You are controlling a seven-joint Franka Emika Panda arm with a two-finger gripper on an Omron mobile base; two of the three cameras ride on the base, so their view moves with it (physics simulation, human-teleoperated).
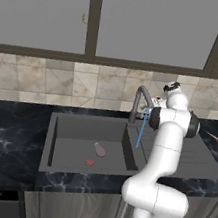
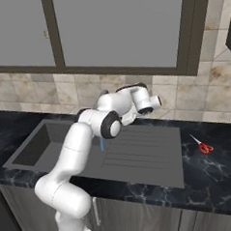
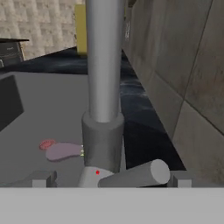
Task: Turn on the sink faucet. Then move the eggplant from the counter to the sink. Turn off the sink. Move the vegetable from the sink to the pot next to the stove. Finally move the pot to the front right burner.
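Observation:
The dark grey sink faucet (image 1: 139,99) stands behind the sink (image 1: 87,127), and a thin blue stream of water (image 1: 141,133) falls from its spout. The pale purple eggplant (image 1: 100,150) lies on the basin floor beside the red drain (image 1: 90,162). In the hand view my gripper (image 3: 110,179) is open. Its fingertips (image 3: 41,178) stand either side of the faucet's base (image 3: 103,140) and its side lever (image 3: 136,174), touching neither. The eggplant (image 3: 63,151) shows behind the base. Black veined counter (image 1: 5,133) surrounds the sink. The pot and the stove are out of view.
A ribbed drainboard (image 2: 139,152) lies to the right of the basin. Red-handled scissors (image 2: 202,146) rest on the counter beyond it. A tiled wall (image 1: 45,79) and a window rise close behind the faucet. My arm leans over the sink's right end.

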